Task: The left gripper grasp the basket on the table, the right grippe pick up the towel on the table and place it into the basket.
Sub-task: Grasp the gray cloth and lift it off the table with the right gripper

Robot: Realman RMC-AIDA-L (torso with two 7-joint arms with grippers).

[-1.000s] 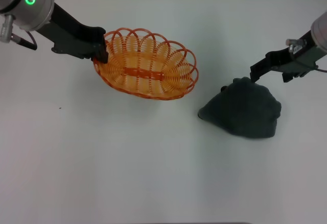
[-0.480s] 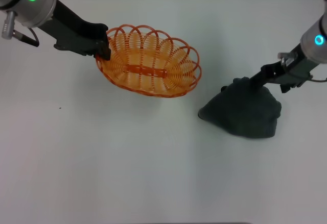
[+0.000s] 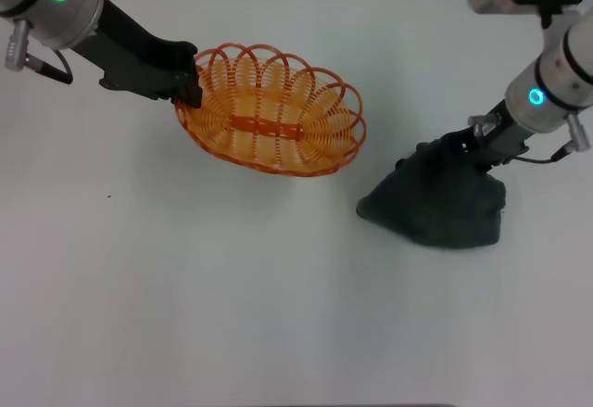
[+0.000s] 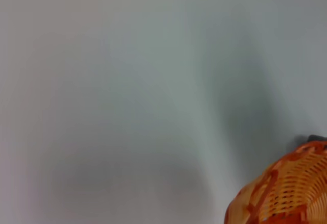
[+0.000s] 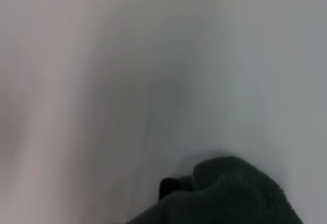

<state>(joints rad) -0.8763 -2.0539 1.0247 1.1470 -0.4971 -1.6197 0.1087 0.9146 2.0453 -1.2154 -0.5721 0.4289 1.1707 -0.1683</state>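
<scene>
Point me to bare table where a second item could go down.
The near half of the table, in front of the orange wire basket and the dark towel, is bare. A narrow free strip lies between basket and towel. It is crowded at the basket's left rim, where the left hand grips, and at the towel's far edge by the right hand.

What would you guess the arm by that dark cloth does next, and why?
Probably close its jaws on the crumpled dark grey towel and lift. The right gripper is pressed into the towel's top, which lies on the white table, while the left gripper holds the orange wire basket at its rim.
</scene>
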